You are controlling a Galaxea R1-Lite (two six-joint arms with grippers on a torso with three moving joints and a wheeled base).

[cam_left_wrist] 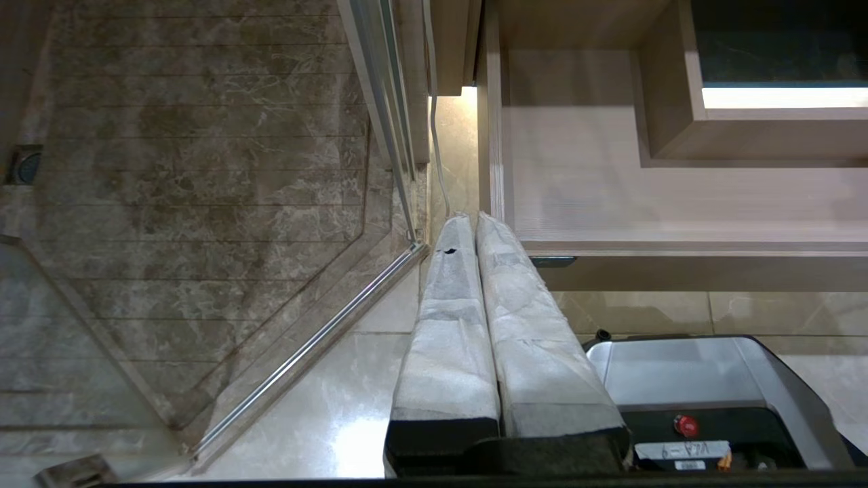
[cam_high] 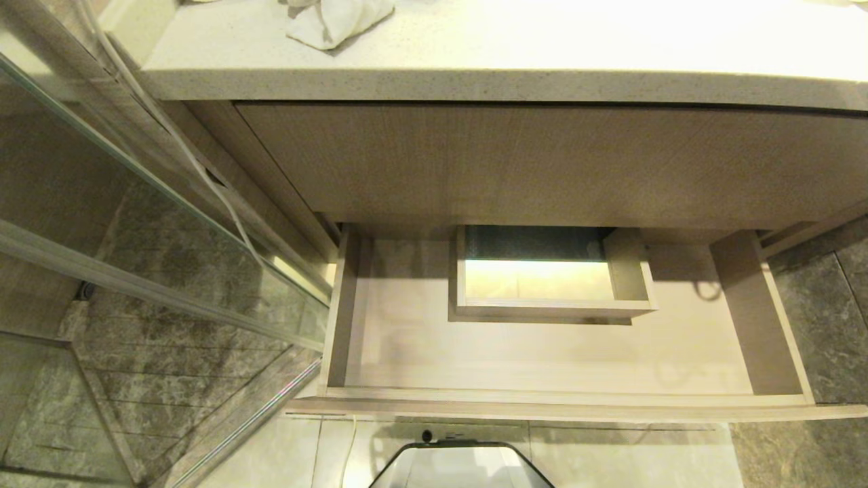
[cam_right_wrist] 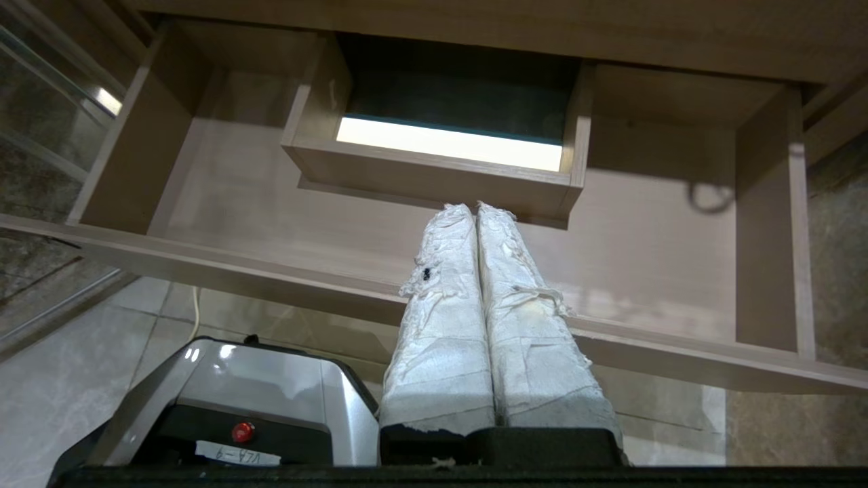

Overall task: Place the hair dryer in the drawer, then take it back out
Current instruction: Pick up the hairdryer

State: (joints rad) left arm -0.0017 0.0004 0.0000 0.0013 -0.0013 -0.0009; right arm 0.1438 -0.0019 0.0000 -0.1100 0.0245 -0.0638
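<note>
The drawer (cam_high: 542, 366) stands pulled open across the lower middle of the head view, its boxed cut-out (cam_high: 549, 285) at mid-back. The hair dryer appears in none of the views. A white towel (cam_high: 336, 20) lies on the bench (cam_high: 542, 68) at the top. Left gripper (cam_left_wrist: 475, 220) and right gripper (cam_right_wrist: 475, 210) hang before the drawer front, both jaws clenched on nothing.
</note>
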